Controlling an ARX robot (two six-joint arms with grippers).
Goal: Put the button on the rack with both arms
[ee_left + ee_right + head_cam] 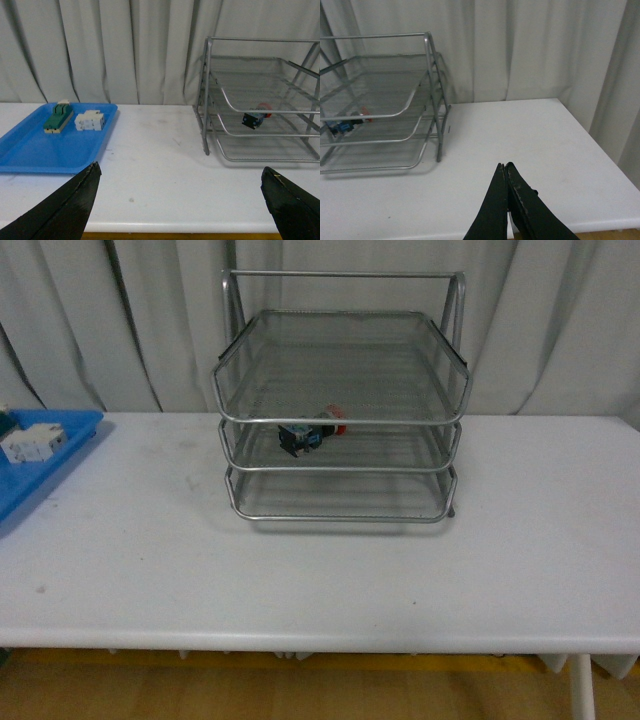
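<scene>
Left claw (180, 200) spread wide, black fingertips (70, 210) at the two lower corners of its wrist view, holding nothing, above the white worktop (160, 165). Right claw (507, 200) pressed closed, black fingers (495, 210) touching tip to tip, empty, over the same worktop near its right end. Farther out, large silver three-tier wire-mesh rack (340, 410) upright toward the back of the worktop, before pale curtains (560, 320). Small button with red cap and black-and-blue body (305, 434) lying on its side on the middle tier, towards the front rim. At far left, flat blue plastic tray (30, 150) carrying a green-and-cream block (58, 117) and, just beside it, a white block (90, 121). Neither claw visible in the front view.
</scene>
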